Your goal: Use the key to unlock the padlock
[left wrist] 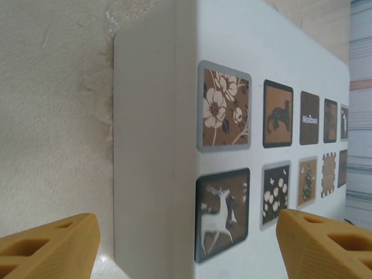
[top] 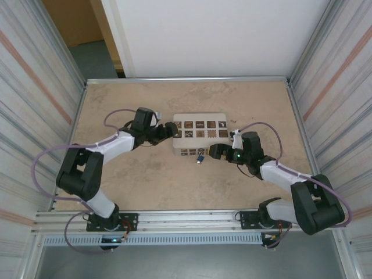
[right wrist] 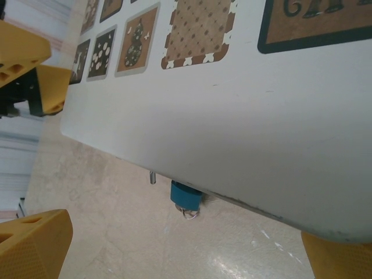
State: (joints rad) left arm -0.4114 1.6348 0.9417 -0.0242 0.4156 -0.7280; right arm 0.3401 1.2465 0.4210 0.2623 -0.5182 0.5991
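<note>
One white box, ten picture tiles, one blue padlock, two end effectors

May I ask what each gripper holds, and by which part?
Nothing: both stand open, the right gripper near the blue padlock by the white decorated box, the left gripper at its end.
</note>
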